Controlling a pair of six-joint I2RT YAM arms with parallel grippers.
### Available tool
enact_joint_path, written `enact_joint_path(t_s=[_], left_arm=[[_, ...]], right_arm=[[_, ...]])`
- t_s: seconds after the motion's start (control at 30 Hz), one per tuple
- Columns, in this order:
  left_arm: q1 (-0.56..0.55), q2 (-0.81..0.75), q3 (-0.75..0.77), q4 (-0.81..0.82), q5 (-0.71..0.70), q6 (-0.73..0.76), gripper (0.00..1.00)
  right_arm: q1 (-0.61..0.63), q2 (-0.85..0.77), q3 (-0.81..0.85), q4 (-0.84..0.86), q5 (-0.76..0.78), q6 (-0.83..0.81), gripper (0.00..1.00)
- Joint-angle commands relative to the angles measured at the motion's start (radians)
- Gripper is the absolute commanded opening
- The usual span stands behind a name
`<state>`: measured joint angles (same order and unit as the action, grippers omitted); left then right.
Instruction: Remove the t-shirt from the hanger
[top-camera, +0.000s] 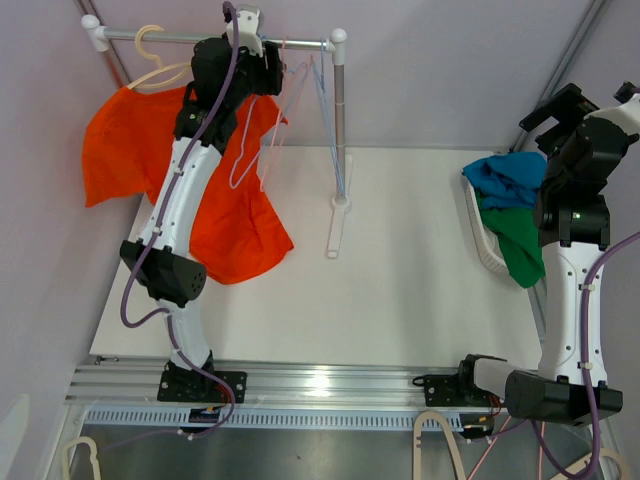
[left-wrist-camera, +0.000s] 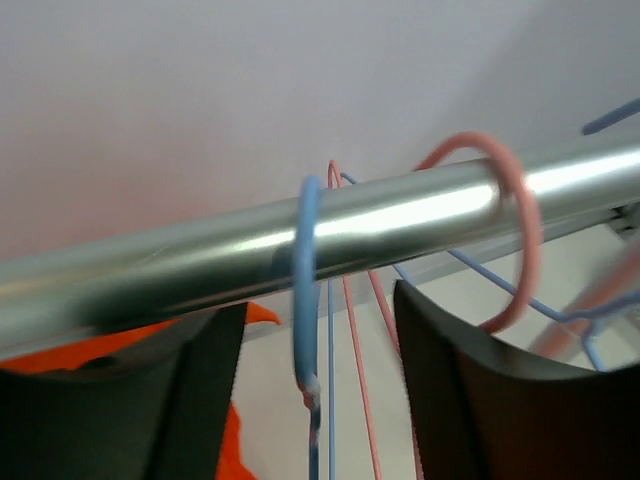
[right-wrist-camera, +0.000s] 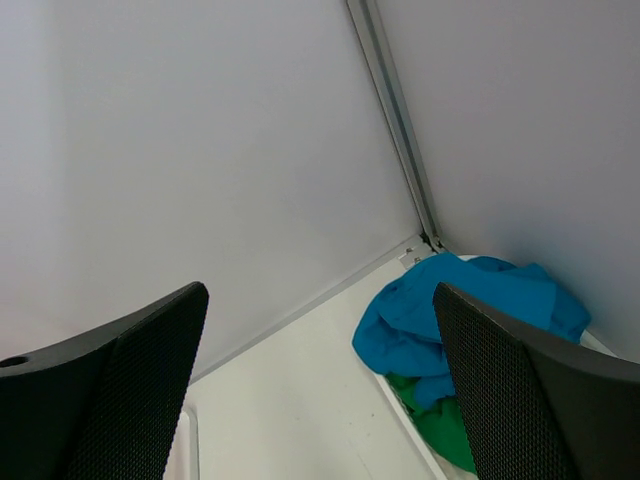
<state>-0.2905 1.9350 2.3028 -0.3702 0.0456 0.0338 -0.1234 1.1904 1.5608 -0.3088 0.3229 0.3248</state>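
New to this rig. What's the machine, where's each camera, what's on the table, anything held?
Two robot arms are bolted at the near edge of a white table. The wide picture looks down from above and behind them. The other two come from a camera on each wrist, so the dark shapes at the bottom are gripper fingers. On the table stands a clothes rack. An orange t-shirt hangs on a cream hanger from its rail, beside empty hangers. The left gripper is up at the rail, open, straddling a blue hanger hook without gripping it. The right gripper is open and empty, near a white basket of blue and green clothes.
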Motion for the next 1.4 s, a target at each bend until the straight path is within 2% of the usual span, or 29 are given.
enact_joint_path(t_s=[0.0,0.1,0.2,0.3,0.33,0.43,0.53,0.63,0.73,0.93,1.07,1.23,1.37], left_arm=[[0.037,-0.103,-0.006,-0.010,0.195,-0.095,0.68],[0.082,-0.175,-0.075,-0.016,0.255,-0.172,0.88],[0.096,-0.287,-0.173,-0.016,0.269,-0.160,0.99],[0.140,-0.413,-0.313,0.034,0.328,-0.184,1.00],[0.192,-0.435,-0.336,0.077,0.405,-0.202,0.99],[0.285,-0.482,-0.404,0.112,0.465,-0.247,0.99],[0.341,-0.505,-0.427,0.111,0.452,-0.204,1.00],[0.355,-0.531,-0.465,0.122,0.318,-0.109,0.99],[0.398,-0.489,-0.453,0.142,0.261,-0.089,1.00],[0.473,-0.374,-0.387,0.160,0.292,-0.186,0.99],[0.481,-0.344,-0.381,0.208,0.243,-0.175,0.99],[0.501,-0.266,-0.312,0.208,0.235,-0.199,0.99],[0.502,-0.238,-0.330,0.284,0.229,-0.228,1.00]], right_arm=[[0.016,-0.014,0.004,0.033,-0.008,0.002,0.99],[0.025,-0.017,0.002,0.028,-0.015,0.007,0.99],[0.033,-0.017,0.001,0.028,-0.018,0.003,1.00],[0.036,-0.014,0.005,0.027,-0.024,-0.004,1.00],[0.036,-0.014,0.005,0.027,-0.024,-0.003,0.99],[0.042,-0.018,-0.002,0.020,-0.042,0.013,1.00],[0.056,-0.020,-0.011,0.022,-0.048,0.020,1.00],[0.079,-0.014,-0.007,0.030,-0.036,0.013,0.99],[0.102,-0.003,0.007,0.031,-0.022,0.002,0.99],[0.120,-0.009,0.016,0.017,0.027,-0.026,0.99],[0.120,-0.044,-0.062,0.071,0.033,-0.010,1.00],[0.159,-0.026,-0.056,0.077,0.034,-0.009,0.99],[0.168,-0.015,-0.045,0.077,0.041,-0.027,0.99]])
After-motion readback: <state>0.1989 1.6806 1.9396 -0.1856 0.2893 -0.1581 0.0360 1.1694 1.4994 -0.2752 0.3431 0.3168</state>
